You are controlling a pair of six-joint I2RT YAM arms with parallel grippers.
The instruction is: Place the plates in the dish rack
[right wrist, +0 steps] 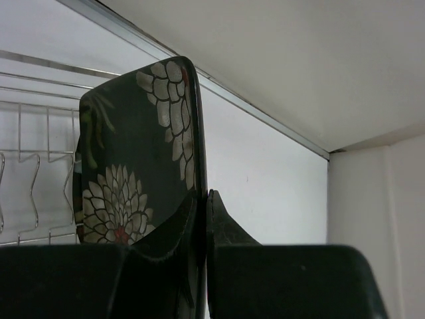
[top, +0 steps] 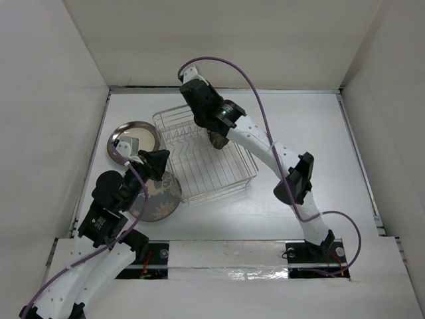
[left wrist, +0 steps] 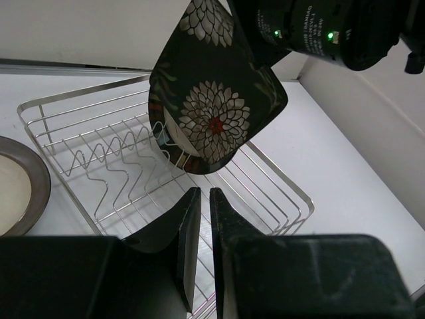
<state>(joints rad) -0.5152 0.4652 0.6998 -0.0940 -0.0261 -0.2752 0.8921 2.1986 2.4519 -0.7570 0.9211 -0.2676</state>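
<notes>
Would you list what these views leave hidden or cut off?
Top external: the floral plate is hidden under the right arm; contact with the dish rack unclear.
Top external: the left arm covers part of the grey plate.
Left wrist: the round plate is cut off by the left edge.
Right wrist: the right gripper hides the floral plate's lower edge.

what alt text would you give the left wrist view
A black floral plate, held on edge by the right gripper, hangs over the prongs of a wire dish rack. The left gripper, slightly open and empty, fills the foreground; a dark-rimmed plate shows at left.
</notes>
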